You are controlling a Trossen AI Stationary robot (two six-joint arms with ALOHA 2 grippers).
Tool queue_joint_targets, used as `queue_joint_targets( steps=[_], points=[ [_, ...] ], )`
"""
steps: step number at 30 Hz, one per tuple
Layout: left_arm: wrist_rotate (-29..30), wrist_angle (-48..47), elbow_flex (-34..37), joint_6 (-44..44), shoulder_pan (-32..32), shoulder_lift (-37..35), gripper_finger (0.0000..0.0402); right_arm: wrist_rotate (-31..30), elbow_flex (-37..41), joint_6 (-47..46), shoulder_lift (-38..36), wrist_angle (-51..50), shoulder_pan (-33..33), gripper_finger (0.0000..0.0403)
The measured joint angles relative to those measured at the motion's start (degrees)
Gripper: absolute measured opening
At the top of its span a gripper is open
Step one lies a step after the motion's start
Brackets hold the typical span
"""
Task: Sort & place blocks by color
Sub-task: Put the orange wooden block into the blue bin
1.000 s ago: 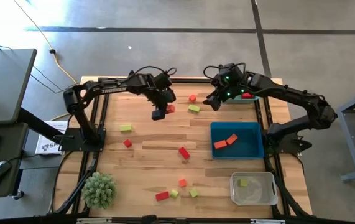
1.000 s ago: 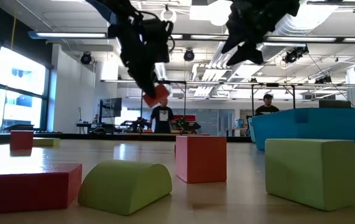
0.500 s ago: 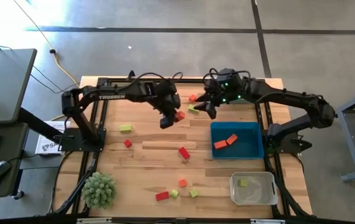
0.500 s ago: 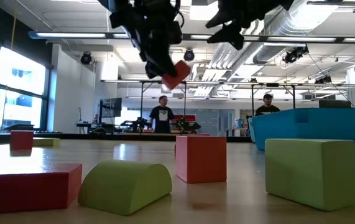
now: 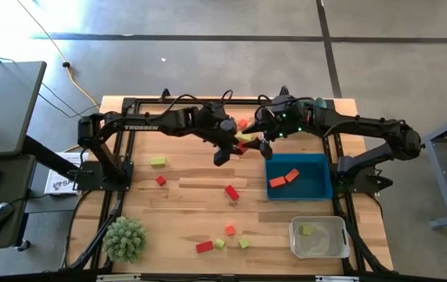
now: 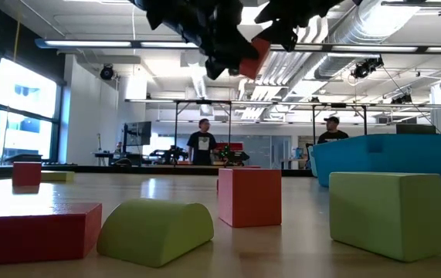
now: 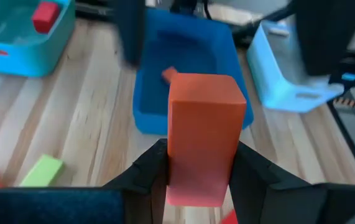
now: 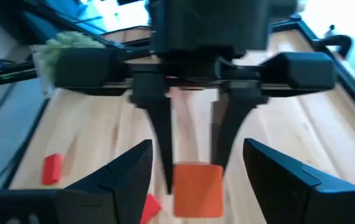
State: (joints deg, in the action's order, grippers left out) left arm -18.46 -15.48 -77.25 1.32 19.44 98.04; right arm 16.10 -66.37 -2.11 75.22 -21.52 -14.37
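The left hand (image 5: 225,152) is clamped on an orange block (image 7: 203,134), a short bar held above the bench (image 5: 184,196), its long axis running out along the fingers (image 7: 146,171) and its free end toward the blue bin (image 5: 317,186). It hangs just at 9 o'clock of that bin's upper corner, the left arm stretched across from the bench's 9 o'clock side. Facing it, the right hand (image 5: 262,145) has its fingers (image 8: 133,168) spread wide, 1 on either side of the block, gripping nothing; its arm reaches in from 3 o'clock. The blue bin holds 2 orange blocks (image 5: 283,178). At 6 o'clock of it, a clear bin (image 5: 340,235) holds 1 yellow-green block (image 5: 306,230). A teal bin (image 7: 15,53) holds at least 2 red blocks (image 7: 45,15).
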Motion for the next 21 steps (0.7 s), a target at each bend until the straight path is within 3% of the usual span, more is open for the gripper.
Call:
queue_joint_targets(
  steps=[15,21],
  points=[
    [-0.01,7.21,0.0,1.07,-0.15,0.02,0.0108,-1.46,0.0,-0.66,0.0,-4.52,0.31,0.0236],
    [0.06,7.91,0.02,1.05,-0.13,0.09,0.0109,-1.03,0.0,-2.39,0.0,-4.64,0.31,0.0181]
  ],
)
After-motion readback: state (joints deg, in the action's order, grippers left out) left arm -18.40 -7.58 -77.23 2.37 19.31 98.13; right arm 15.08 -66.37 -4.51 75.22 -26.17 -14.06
